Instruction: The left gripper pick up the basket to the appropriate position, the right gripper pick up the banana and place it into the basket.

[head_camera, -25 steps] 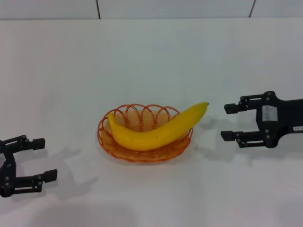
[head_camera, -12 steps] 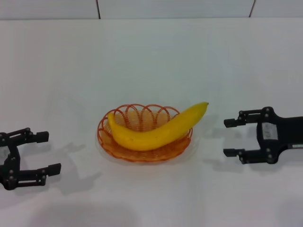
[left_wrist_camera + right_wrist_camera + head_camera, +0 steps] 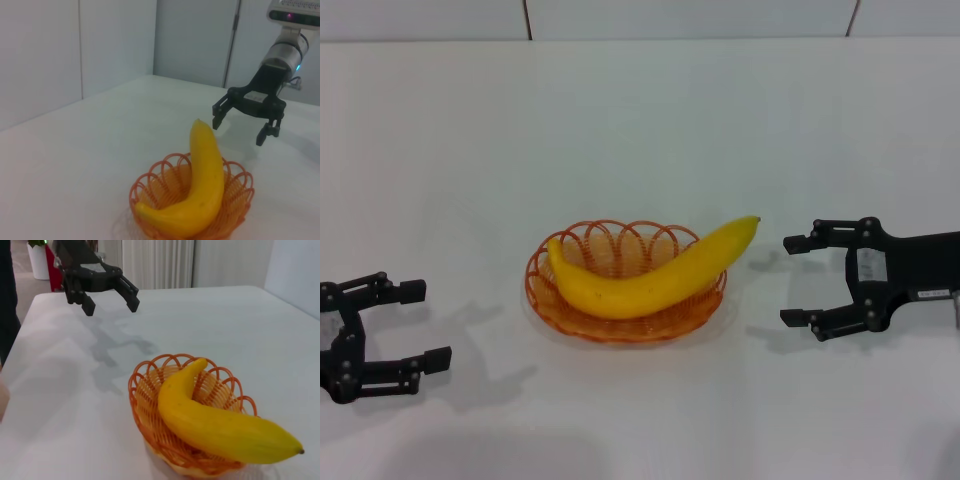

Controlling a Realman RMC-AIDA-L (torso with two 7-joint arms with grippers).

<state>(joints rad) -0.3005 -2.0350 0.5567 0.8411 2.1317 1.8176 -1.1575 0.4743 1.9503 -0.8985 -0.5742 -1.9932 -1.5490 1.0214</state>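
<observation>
The yellow banana (image 3: 645, 275) lies across the orange wire basket (image 3: 560, 310) at the middle of the white table, one tip reaching past the rim toward the right. My right gripper (image 3: 797, 281) hangs open just right of that tip, touching nothing. My left gripper (image 3: 425, 323) is open at the table's near left, well clear of the basket. The left wrist view has the banana (image 3: 202, 185) in the basket (image 3: 239, 200) with the right gripper (image 3: 242, 126) beyond it. The right wrist view gives the banana (image 3: 215, 422), basket (image 3: 147, 412) and far left gripper (image 3: 109, 297).
The white table (image 3: 640, 130) stretches bare behind and around the basket, ending at a pale wall. In the right wrist view a white planter (image 3: 38, 260) stands beyond the table's far end.
My right gripper dropped lower, then shifted left toward the banana's tip. My left gripper moved slightly right. Banana and basket stayed put.
</observation>
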